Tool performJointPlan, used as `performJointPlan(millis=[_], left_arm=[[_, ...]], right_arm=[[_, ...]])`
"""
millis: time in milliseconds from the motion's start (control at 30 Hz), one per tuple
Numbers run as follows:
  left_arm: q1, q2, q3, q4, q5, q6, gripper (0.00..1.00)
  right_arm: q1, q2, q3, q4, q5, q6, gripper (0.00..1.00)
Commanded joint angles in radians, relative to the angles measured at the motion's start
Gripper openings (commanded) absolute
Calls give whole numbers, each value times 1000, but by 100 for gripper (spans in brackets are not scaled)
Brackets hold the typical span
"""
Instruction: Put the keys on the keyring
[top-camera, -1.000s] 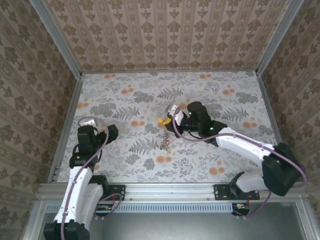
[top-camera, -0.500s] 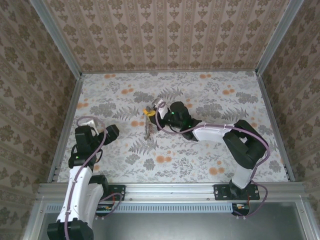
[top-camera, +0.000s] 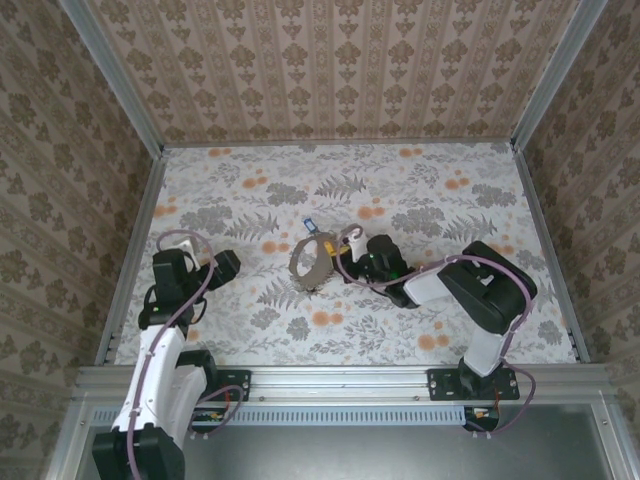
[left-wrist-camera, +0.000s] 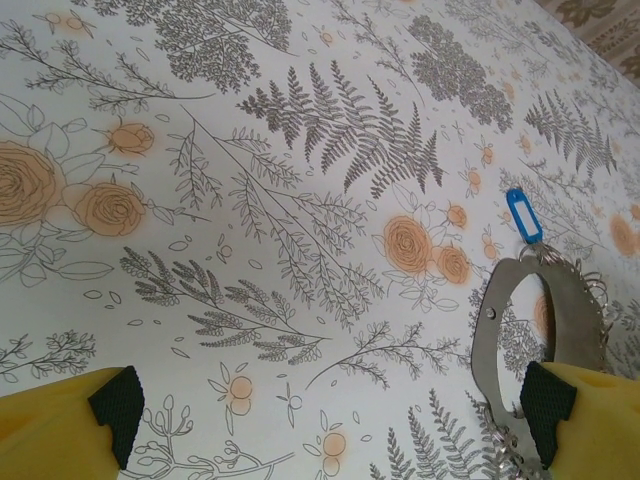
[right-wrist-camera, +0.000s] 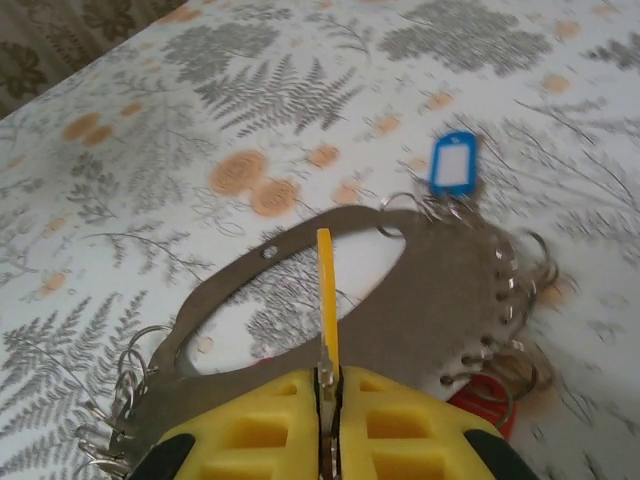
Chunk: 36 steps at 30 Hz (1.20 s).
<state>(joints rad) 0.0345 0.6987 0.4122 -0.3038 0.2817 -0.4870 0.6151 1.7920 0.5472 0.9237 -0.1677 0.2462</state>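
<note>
The keyring (right-wrist-camera: 460, 290) is a flat grey-brown oval band with small wire rings along its edge. It lies on the floral table, also seen as the keyring (top-camera: 296, 263) and the keyring (left-wrist-camera: 485, 340). A blue key (right-wrist-camera: 454, 165) lies at its far end, and a red key (right-wrist-camera: 478, 400) peeks out beneath its near edge. My right gripper (right-wrist-camera: 327, 375) is shut on a yellow key (right-wrist-camera: 326, 290), held edge-on over the ring's opening. My left gripper (left-wrist-camera: 335, 420) is open with nothing between its fingers, left of the ring. From above, the blue key (top-camera: 309, 224) lies beyond the ring.
The floral tabletop (top-camera: 420, 190) is walled in by patterned panels at the back and both sides. The right arm (top-camera: 480, 290) folds back along the right half. Purple cables loop over both arms.
The right gripper swung left, then back toward the right and nearer. The keyring, which hung edge-on from it, now lies spread flat on the table. The left arm has hardly moved.
</note>
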Motion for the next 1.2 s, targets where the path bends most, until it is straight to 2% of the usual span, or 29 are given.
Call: performJointPlan(millis=[0,67,233,333,467,600,633,667,700,767,900,967,1067,1167], left_arm=[[8,5,-6,22,28,-15,100],[9,13,0,13,20,-12,100],[10,45,24,-21,-5,-1,100],[10,79,67,-84,-26,18,100],[11,113,155,-177,-57,75,100],[9,107,238,-213,-63,123,100],[8,104,269,-232,-62,132,100],[6,97,302,-247,-57,154,100],[-4,84,335,-253,-59,175,100],[-38,44,373,-240,-101,222,100],[-118,-53,329,-64,-145,396,100],[-135,-90,266,47,-117,485,100],[-158,-99,134,222,-67,647,100],[-163,-52,-7,444,-100,645,100]], right_arm=[[-45,23,-80,213,39,140,32],[-67,29,-132,284,58,205,39],[-114,24,-240,393,127,353,45],[-136,-46,-266,373,126,360,46],[-163,-224,-255,240,143,317,50],[-177,-503,-197,-13,204,160,67],[-179,-571,-184,-65,221,117,74],[-180,-650,-170,-135,248,68,95],[-184,-731,-155,-204,278,22,99],[-192,-863,-126,-317,324,-68,100],[-197,-1063,-90,-505,378,-309,100],[-197,-1129,-109,-535,427,-380,100],[-199,-1186,-188,-496,539,-435,100],[-221,-1180,-326,-333,620,-457,100]])
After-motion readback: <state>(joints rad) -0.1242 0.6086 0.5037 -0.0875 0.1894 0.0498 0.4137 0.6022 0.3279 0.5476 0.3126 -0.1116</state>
